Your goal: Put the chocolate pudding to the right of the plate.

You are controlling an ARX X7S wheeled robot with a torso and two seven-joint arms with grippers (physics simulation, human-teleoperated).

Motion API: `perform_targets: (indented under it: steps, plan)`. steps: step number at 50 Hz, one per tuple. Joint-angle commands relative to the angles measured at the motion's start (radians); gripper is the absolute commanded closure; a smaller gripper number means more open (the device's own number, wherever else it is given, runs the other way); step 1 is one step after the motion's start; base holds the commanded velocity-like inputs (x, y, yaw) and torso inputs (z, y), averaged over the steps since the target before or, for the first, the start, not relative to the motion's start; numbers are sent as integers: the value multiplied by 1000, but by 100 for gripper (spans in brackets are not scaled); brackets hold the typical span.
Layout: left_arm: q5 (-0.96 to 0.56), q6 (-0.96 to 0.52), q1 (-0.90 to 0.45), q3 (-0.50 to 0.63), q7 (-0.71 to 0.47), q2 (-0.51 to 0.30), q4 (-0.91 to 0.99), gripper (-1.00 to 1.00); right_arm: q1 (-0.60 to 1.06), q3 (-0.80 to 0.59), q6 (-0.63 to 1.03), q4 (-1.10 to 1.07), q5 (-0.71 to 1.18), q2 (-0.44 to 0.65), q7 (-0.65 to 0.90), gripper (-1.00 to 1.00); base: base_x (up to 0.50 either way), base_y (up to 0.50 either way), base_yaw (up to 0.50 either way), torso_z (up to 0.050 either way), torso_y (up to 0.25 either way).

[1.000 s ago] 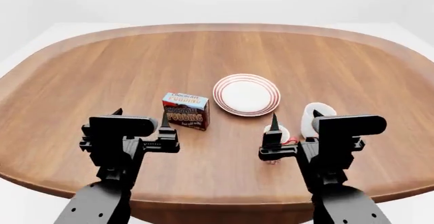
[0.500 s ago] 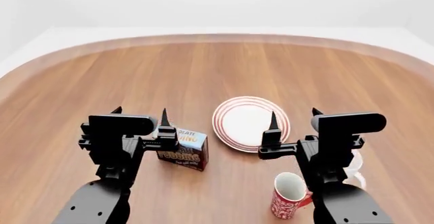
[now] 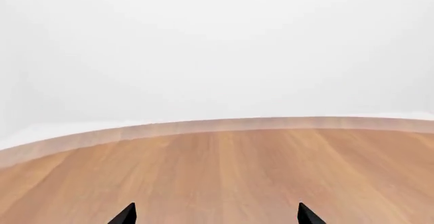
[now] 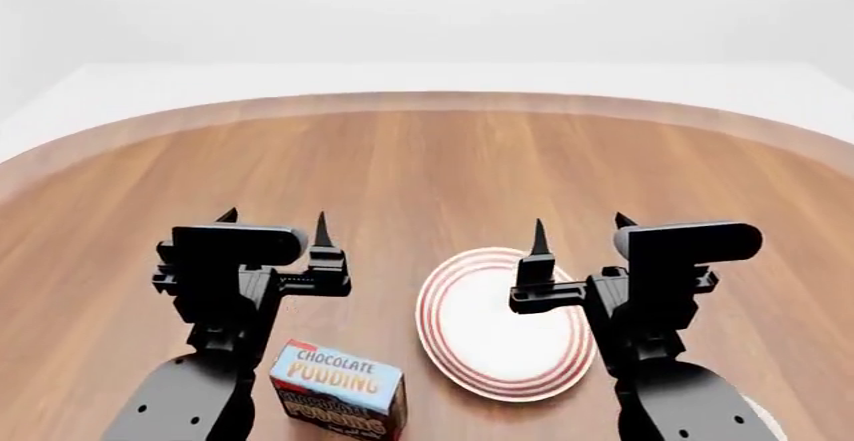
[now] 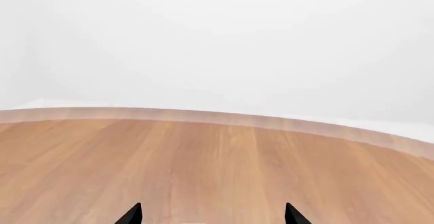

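Observation:
The chocolate pudding (image 4: 338, 389), a small carton with a light-blue top and dark brown sides, lies near the lower edge of the head view, below my left gripper (image 4: 275, 223). Just to its right is the plate (image 4: 487, 346), white with red rings, partly behind my right gripper (image 4: 581, 226). Both grippers hover above the table, open, with nothing between their fingers. Each wrist view shows only bare wood between the left gripper (image 3: 217, 215) tips and the right gripper (image 5: 213, 215) tips; the carton is out of sight there.
The brown wooden table (image 4: 427, 161) stretches far ahead to a curved far edge (image 3: 224, 125), with white floor beyond. A pale sliver shows at the lower right corner of the head view (image 4: 763, 419), too cut off to identify.
The head view has shifted forward over the table: carton and plate slid down toward the lower edge, and the red and white mugs dropped out of sight. Both arms hold the same pose.

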Motion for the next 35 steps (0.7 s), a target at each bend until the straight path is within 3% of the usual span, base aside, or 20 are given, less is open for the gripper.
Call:
perform_targets:
  steps: [1,6,18,31,33,35]
  plan:
    - [-7,3,-1,2,-7,-4,-1,-100,7,4,18,-12,12,6,7,-100,500,0,0,0,0]
    - [-10,5,1,2,-10,-7,-1,-100,5,14,11,-16,24,3,7,-100,500,0,0,0,0]
    - [-18,7,-1,5,-15,-12,-4,-100,8,0,31,-27,22,17,16,-100,0,0,0,0,1]
    - [-29,4,-3,3,-21,-19,-5,-100,105,29,345,-265,135,146,-44,-100,0,0,0,0,0]
    - [-30,2,-5,3,-22,-20,-4,-100,154,95,539,-302,240,134,-96,-100,0,0,0,0,0]
    - [-32,1,-6,3,-23,-21,-4,-100,180,114,604,-313,274,136,-113,-100,0,0,0,0,0]
